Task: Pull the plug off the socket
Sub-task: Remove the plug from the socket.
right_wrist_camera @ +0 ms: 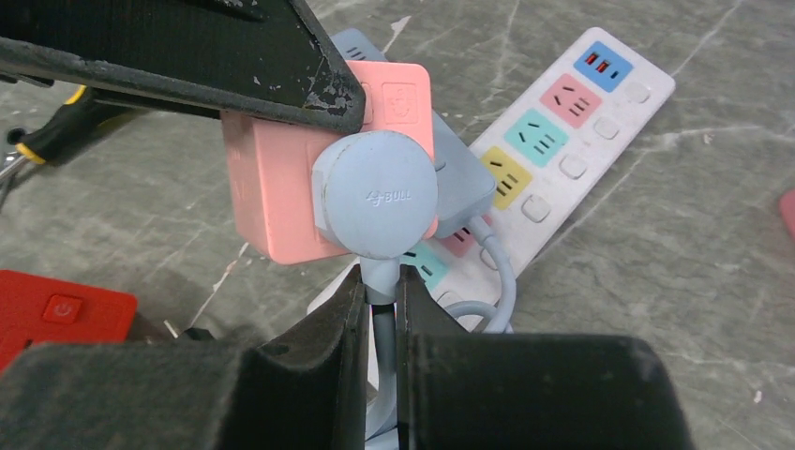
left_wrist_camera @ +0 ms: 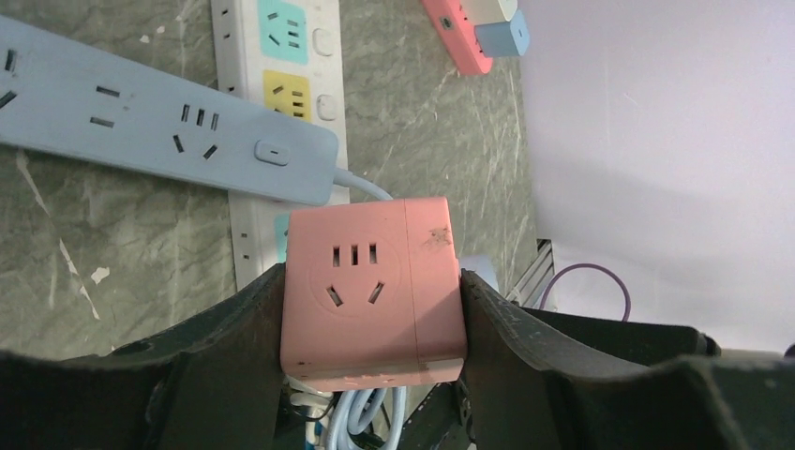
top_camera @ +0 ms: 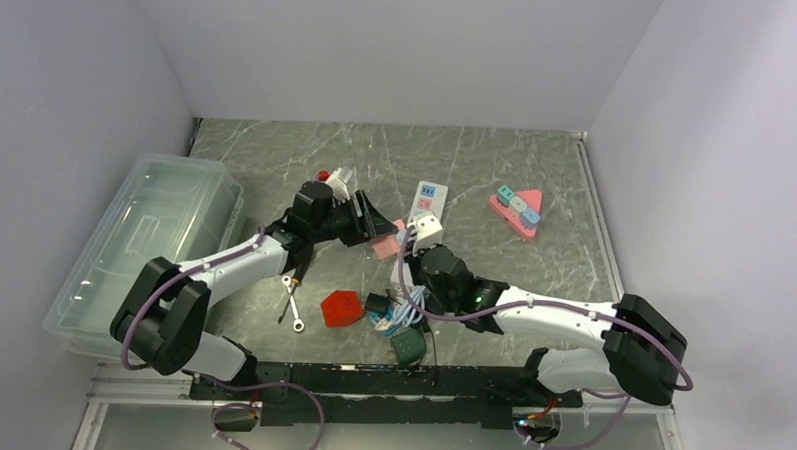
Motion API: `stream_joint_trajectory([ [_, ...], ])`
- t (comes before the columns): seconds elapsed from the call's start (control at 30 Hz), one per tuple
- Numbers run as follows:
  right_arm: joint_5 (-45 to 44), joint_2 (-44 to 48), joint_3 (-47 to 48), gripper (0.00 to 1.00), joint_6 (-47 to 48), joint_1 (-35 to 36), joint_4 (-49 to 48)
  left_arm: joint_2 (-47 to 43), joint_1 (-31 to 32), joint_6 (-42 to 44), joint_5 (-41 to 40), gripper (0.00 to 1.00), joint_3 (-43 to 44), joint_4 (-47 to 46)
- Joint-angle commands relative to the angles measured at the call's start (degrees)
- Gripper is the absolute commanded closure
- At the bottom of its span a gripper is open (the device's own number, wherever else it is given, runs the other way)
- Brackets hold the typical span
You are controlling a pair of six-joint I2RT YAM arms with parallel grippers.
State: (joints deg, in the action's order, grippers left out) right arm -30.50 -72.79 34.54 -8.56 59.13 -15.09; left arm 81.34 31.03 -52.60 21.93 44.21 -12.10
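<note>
At the far left of the tabletop (top_camera: 536, 170) a clear plastic bin (top_camera: 144, 246) is lying, and to its right a wrench (top_camera: 293, 303) and a red cube (top_camera: 340, 309) are resting near the front edge. The left arm is reaching inward above them. The left fingers (left_wrist_camera: 258, 314) are clamping the pink socket cube (left_wrist_camera: 370, 291) from both sides, pressing flat against its side walls. They are holding it raised over a pale blue power strip (left_wrist_camera: 141, 117), which is lying across a white power strip (left_wrist_camera: 291, 56). The cube is hanging near the middle of the tabletop, between the two arms. On the cube face turned toward the right arm, the round grey-blue plug (right_wrist_camera: 378, 206) is sitting pushed in against the pink. The right fingers (right_wrist_camera: 342, 314) are standing almost fully closed, leaving only a narrow slit, and are pinching the plug's neck where the cord leaves the round head. Nearer the front edge, a loose bundle of cord (top_camera: 397, 310) is lying beside a dark green block (top_camera: 407, 345). Farther right, well apart from both arms, a pink strip (top_camera: 516, 211) carrying small adapters is lying on the tabletop
</note>
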Motion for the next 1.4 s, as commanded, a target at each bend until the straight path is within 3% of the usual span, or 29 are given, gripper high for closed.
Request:
stream_joint_trajectory([
  [0.0, 3.1, 3.9, 0.2, 1.0, -3.6, -2.4, -4.7, -2.8, 0.3, 5.8, 1.8, 1.0, -0.8, 0.1],
  [0.53, -6.8, 4.1, 5.7, 1.0, -4.0, 5.8, 2.7, -5.3, 3.3, 18.8, -16.7, 1.0, 5.0, 20.4],
  [0.77, -6.7, 3.4, 4.1, 1.0, -4.7, 5.8, 1.8, -6.7, 3.4, 13.3, -14.8, 1.0, 2.9, 16.8],
  [1.07, -3.3, -2.9, 2.7, 1.0, -12.4, 8.9, 0.2, -8.5, 3.4, 4.4, -11.0, 1.0, 1.8, 8.4],
  [1.27, -3.9, -6.5, 4.4, 1.0, -13.5, 10.7, 0.2, -9.0, 3.3, 3.4, -10.0, 1.0, 1.2, 7.4],
  [1.37, -4.7, -5.9, 4.6, 1.0, -13.4, 10.7, 1.1, -8.8, 3.4, 7.0, -10.5, 1.0, 1.6, 9.6],
])
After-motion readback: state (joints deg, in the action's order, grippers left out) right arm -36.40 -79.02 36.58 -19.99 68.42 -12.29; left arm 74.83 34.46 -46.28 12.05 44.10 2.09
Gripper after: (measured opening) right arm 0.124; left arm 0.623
